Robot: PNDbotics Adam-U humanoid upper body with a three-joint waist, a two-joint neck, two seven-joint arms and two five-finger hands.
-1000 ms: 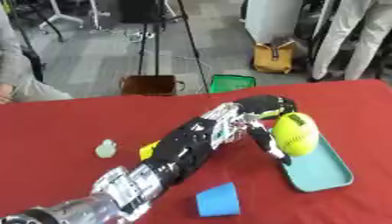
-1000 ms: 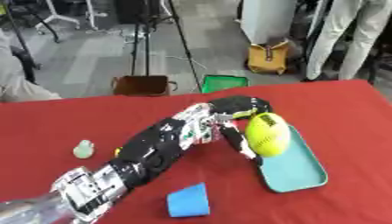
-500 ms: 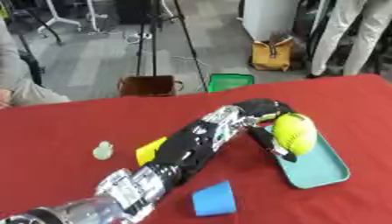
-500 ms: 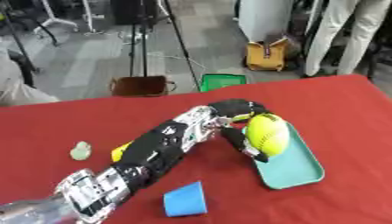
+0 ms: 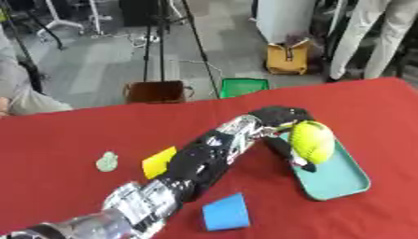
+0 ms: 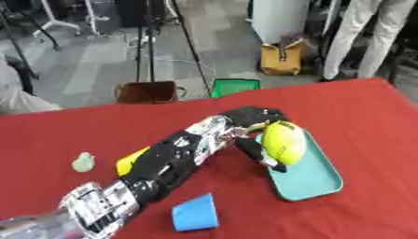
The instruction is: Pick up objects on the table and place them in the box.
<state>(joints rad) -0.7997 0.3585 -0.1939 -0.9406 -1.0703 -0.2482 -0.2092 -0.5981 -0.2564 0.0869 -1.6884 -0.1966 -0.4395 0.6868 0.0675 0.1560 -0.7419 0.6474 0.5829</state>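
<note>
Yellow-green ball (image 5: 311, 141) sits clamped in the left hand (image 5: 282, 122) at centre right, now nearer the teal tray's (image 5: 343, 175) upper end than a second ago — release looks close; blue cup (image 5: 226, 212) waits on the red table (image 5: 73, 140).

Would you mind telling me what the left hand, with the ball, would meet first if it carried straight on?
Probably the teal tray: the left hand holds the yellow-green ball above its far end, though height is unclear.
</note>
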